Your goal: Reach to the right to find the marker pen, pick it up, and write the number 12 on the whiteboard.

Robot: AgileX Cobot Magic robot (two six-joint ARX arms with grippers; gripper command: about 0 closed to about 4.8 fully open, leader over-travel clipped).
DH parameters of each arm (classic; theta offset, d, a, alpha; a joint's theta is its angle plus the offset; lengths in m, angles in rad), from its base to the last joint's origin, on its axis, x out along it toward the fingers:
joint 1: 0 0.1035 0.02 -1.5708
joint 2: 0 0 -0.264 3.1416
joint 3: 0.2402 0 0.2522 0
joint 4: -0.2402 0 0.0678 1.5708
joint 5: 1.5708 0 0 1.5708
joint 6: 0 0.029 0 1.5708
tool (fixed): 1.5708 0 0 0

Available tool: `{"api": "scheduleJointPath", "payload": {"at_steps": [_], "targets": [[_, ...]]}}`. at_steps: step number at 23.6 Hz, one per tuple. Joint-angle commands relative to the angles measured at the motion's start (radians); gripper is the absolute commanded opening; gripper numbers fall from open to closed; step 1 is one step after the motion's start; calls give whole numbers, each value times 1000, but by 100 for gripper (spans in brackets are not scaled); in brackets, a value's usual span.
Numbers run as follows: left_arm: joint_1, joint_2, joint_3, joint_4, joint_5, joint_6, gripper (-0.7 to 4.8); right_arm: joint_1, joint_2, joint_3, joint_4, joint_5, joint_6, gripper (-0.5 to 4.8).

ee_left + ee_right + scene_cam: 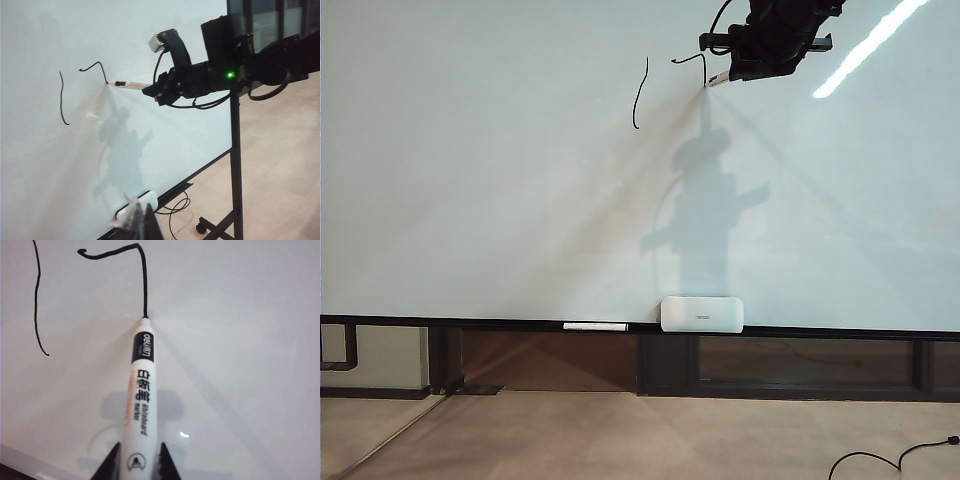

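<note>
Two strokes of the number 12 (142, 280) are on the whiteboard (470, 200): a curved "1" and the top of the "2". The right gripper (139, 460) has its fingers (109, 466) clamped on the marker pen (140, 390), tip touching the board at the stroke's end. The left gripper is shut on nothing.

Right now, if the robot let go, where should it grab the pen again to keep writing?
Probably the back half of the marker pen, where the right gripper is shut on it now. Come from behind, away from the whiteboard: the barrel is long and round, and the tip must stay free.
</note>
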Motion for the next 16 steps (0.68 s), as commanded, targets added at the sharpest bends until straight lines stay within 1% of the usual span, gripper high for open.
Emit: {"api": "scheduleJointPath", "payload": {"at_steps": [1, 16], "targets": [[-1, -2, 4, 16, -5, 1, -5, -4, -2, 3, 13, 20, 6, -2], [-1, -1, 4, 15, -4, 0, -5, -3, -2, 3, 27, -6, 22, -2]]}}
